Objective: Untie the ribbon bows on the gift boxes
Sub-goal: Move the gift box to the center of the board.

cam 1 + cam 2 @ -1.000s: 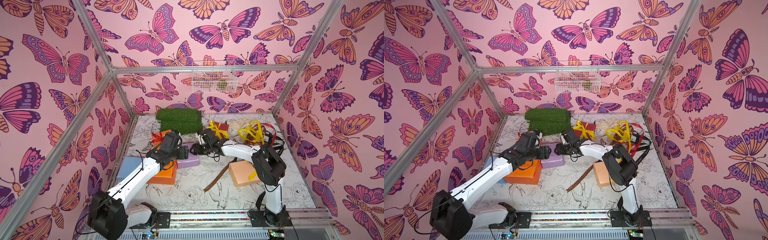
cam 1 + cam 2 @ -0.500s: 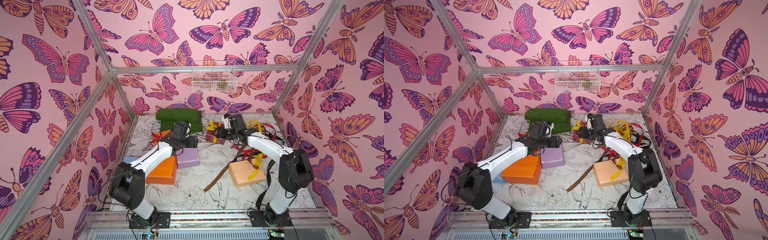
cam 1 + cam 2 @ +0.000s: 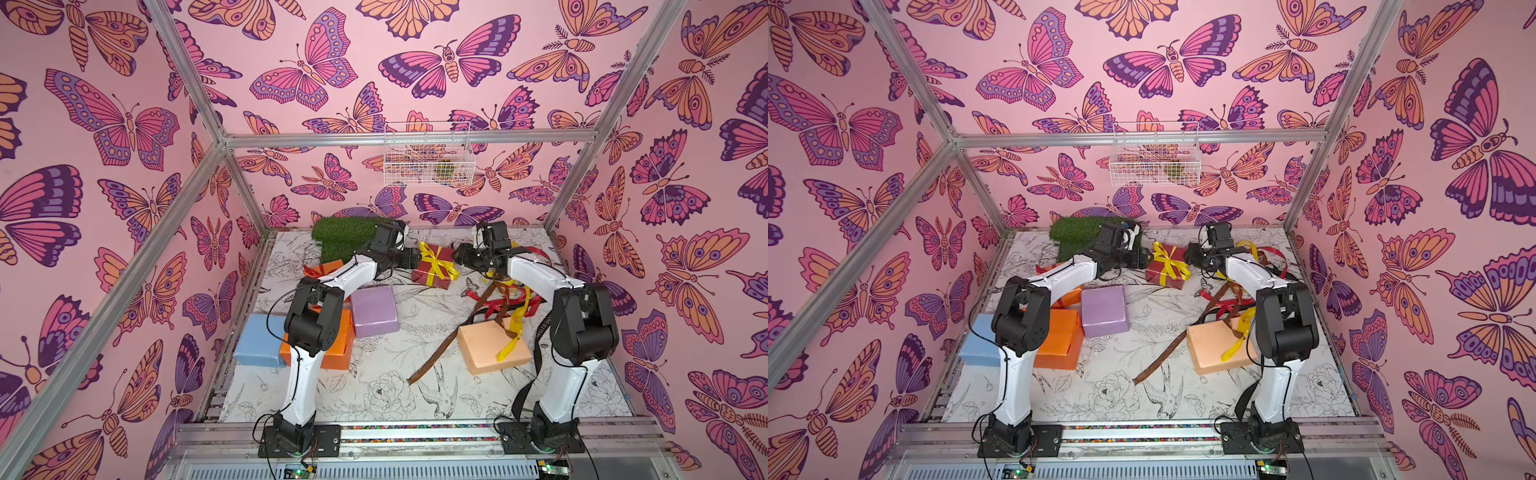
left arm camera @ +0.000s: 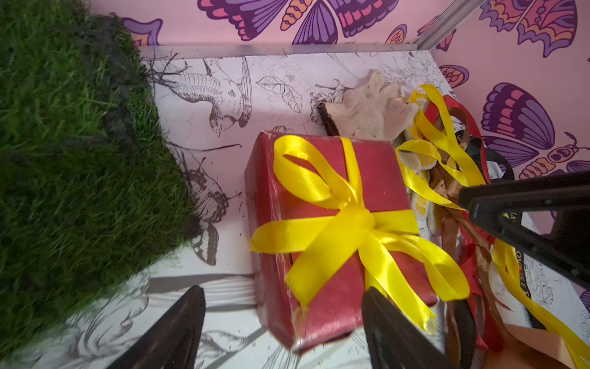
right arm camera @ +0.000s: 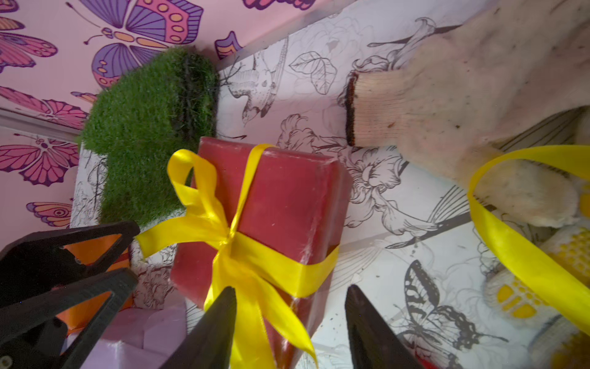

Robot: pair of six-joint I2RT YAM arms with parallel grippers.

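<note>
**Both tools released, flanking the bowed red box**

The left tool (image 4: 281,289) has its jaws spread with nothing in them. The dark red glossy-paper gift box (image 4: 319,179) lies just ahead of its tips, with the tied yellow satin ribbon bow (image 4: 351,217) on top. The right tool (image 5: 290,287), also released, faces the box from the opposite side, a bow tail by its tips. Beyond both tools, the green turf mat (image 3: 340,237) and a pale knitted glove (image 5: 447,105) lie on the bench (image 3: 424,307).
</note>
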